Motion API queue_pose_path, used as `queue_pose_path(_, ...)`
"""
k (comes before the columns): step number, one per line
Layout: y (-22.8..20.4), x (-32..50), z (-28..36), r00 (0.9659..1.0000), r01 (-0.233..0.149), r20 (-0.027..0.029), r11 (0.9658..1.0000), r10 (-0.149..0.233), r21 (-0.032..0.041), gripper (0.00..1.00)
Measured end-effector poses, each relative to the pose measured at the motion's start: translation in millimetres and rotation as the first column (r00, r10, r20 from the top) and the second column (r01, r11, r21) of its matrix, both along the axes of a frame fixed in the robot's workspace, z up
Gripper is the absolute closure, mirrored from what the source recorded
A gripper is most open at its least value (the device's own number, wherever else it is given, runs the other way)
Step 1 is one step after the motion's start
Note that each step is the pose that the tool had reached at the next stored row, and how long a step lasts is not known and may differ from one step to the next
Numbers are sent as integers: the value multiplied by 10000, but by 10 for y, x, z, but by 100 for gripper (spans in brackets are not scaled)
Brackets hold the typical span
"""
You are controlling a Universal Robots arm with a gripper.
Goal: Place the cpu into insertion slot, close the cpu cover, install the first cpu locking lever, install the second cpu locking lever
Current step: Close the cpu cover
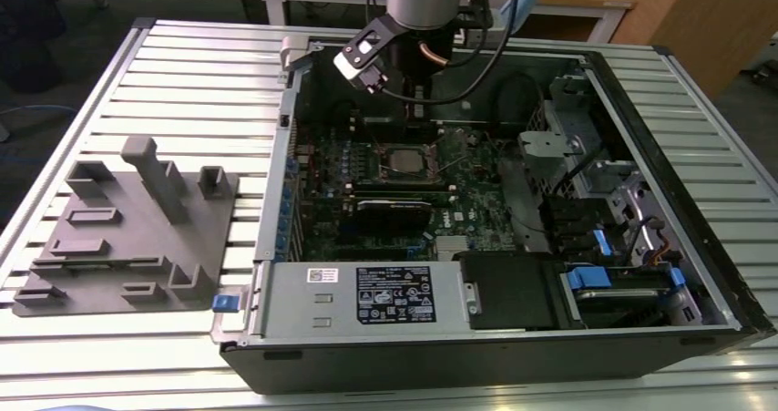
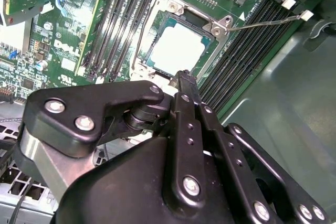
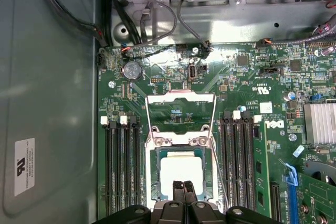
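Note:
The cpu (image 3: 181, 174), a pale square chip with a green border, lies flat in the insertion slot (image 3: 154, 182) on the green motherboard (image 3: 273, 93). It also shows in the second wrist view, as the cpu (image 2: 178, 48). The cpu cover (image 3: 181, 113), a silver frame with a square window, stands swung back from the chip on its hinge. My gripper (image 3: 184, 187) is shut, with the black fingertips pressed together and empty just above the chip's near edge. The second wrist view shows the same gripper (image 2: 186, 77). One thin wire lever (image 2: 262, 22) sticks out sideways from the socket.
The open computer case (image 1: 261, 247) lies on a slatted table with my gripper (image 1: 417, 115) inside it. Black memory slots (image 3: 121, 166) flank the socket. Cables (image 3: 152, 19) run along the case wall. A grey fixture block (image 1: 122, 229) sits at the exterior view's left.

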State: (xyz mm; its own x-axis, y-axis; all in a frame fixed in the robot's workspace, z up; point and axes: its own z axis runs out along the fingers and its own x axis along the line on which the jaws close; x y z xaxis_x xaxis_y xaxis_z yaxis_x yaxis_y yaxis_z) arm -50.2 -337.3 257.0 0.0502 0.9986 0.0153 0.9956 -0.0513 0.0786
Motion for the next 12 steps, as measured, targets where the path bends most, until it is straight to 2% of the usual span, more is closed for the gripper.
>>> queue_pose_path(5,2,32,-1,10000,1,0,10000,-1,0,89)
queue_pose_path(12,10,142,-4,10000,0,0,10000,0,0,89)
